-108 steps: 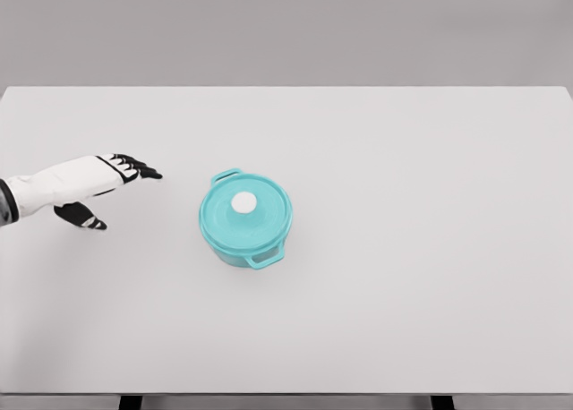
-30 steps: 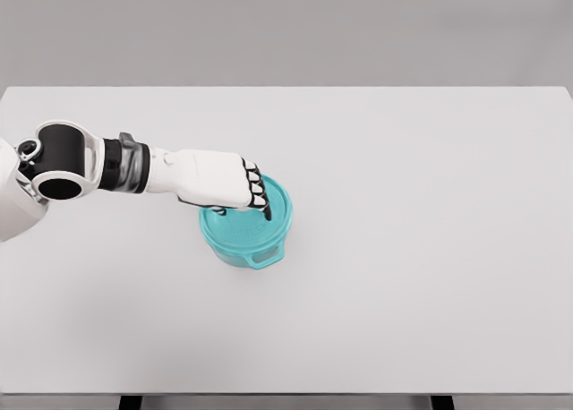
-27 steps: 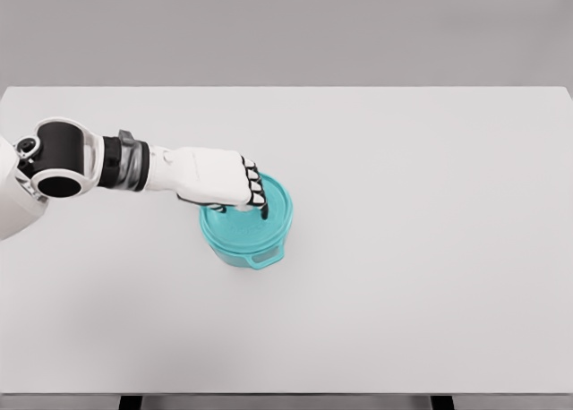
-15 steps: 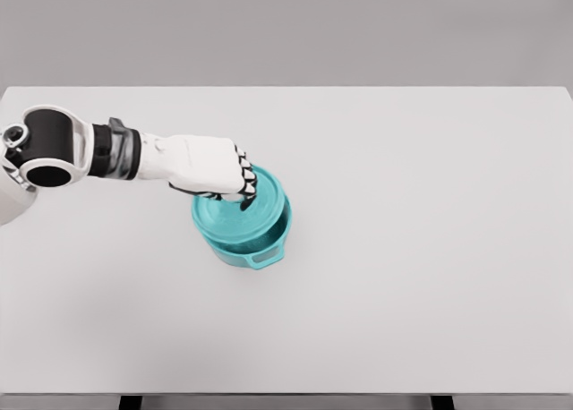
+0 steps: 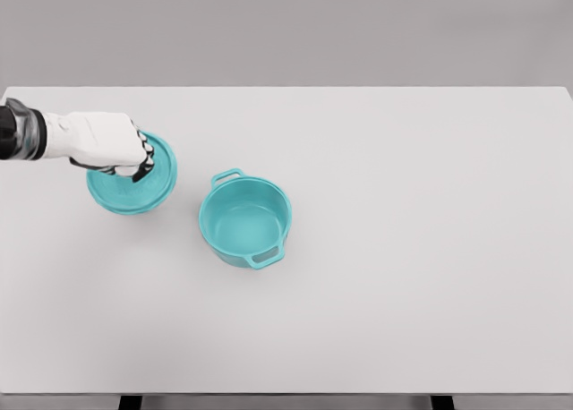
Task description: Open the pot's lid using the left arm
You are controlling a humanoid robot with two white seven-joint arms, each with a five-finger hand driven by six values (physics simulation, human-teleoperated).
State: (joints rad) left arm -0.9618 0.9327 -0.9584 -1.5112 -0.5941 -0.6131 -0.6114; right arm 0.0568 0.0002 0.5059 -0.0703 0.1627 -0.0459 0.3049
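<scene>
Left hand [image 5: 112,146]: fingers curled tight onto the top of the lid [image 5: 134,182], arm entering from the left edge.
Lid: teal, held out to the left of the pot [image 5: 245,222] and apart from it – whether it touches the bench [image 5: 430,249] cannot be told.
Pot: uncovered, upright near the middle of the bench, its inside bare.
Right hand: not in view.
Task stage: judged nearly complete – only setting the lid down appears to remain.
Risk: the knob is hidden under the fingers, so a shallow hold could let the lid tilt or slip.
Risk: releasing above the bench could make the lid roll toward the left edge.
</scene>
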